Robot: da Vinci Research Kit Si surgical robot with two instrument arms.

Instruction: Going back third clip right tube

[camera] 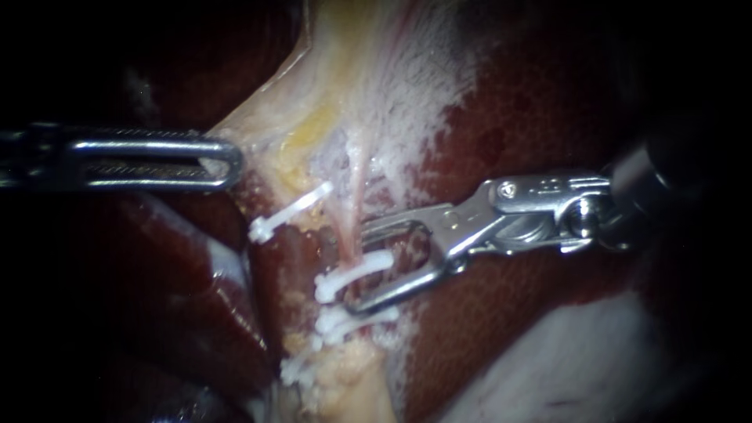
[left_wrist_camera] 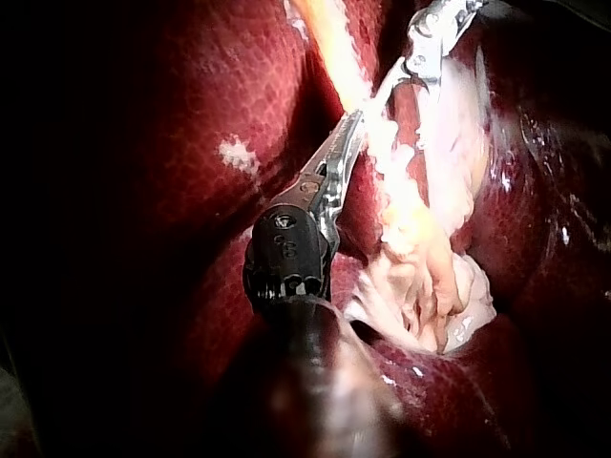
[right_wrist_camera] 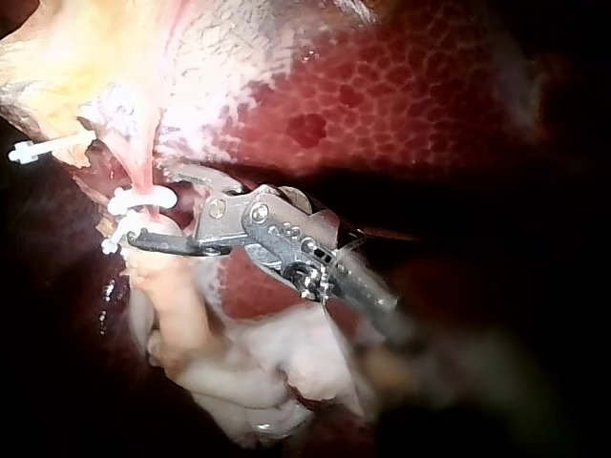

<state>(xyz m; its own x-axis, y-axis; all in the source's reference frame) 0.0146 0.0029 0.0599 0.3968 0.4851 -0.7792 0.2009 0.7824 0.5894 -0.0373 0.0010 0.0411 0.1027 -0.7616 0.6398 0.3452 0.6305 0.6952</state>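
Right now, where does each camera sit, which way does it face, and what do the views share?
Endoscope: close over the liver, facing the clipped tube; left instrument enters from the left, right instrument from the right.
Left wrist: on the left arm, looking along its shaft to jaws shut on pale tissue.
Right wrist: on the right arm, looking along its shaft to open jaws flanking a clip.
Shared: all three show the right instrument.

Clips crowd the tube; liver (rightward) lies clear.
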